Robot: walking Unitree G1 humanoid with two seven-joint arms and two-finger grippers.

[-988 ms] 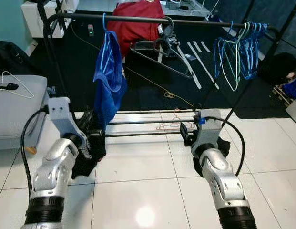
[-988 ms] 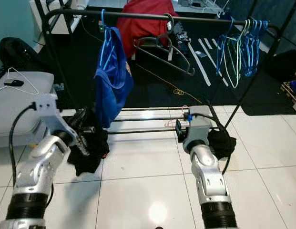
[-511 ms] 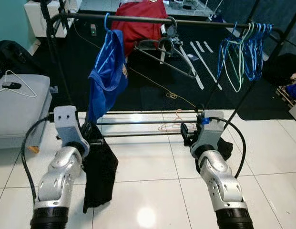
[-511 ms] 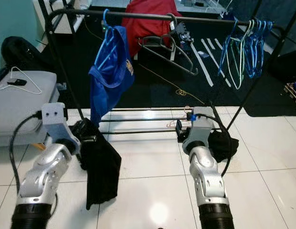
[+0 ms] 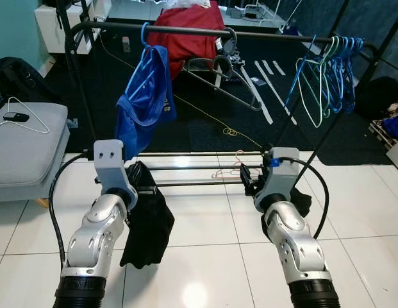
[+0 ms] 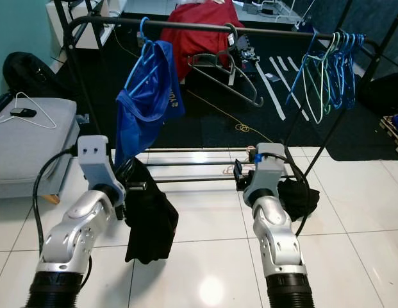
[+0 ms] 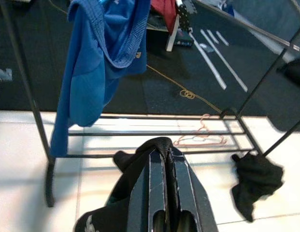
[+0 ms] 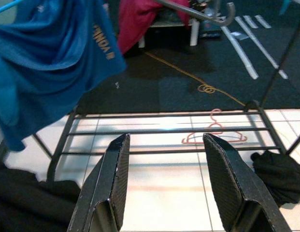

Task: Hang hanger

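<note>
White tile floor (image 5: 205, 224) up front, dark carpet behind, black clothes rack (image 5: 186, 29) spanning the scene.

Blue garment (image 5: 146, 102) hangs on a blue hanger (image 5: 143, 35) at the rail's left end. Grey hanger (image 5: 218, 70) sits mid-rail, tilted, in front of a red garment (image 5: 186, 32). Bunch of empty blue and green hangers (image 5: 327, 70) at the rail's right end.

Left gripper (image 7: 164, 174) is low, near the rack's bottom bars, with a black garment (image 5: 147, 221) draped from it over the tile. Left wrist view shows what the head views can't: fingers pressed together with the black cloth wrapped over the tips. No hanger in it that I can see.

Right gripper (image 8: 164, 183) is level with the lower bars, fingers spread wide, nothing between them. The right wrist view looks through the gap at a pink hanger (image 8: 215, 135) lying on the floor under the bottom bars.

Second black cloth (image 6: 298, 196) is heaped on the tile by the rack's right foot. Grey seat (image 5: 22, 147) at far left carries a white wire hanger (image 5: 22, 119).
</note>
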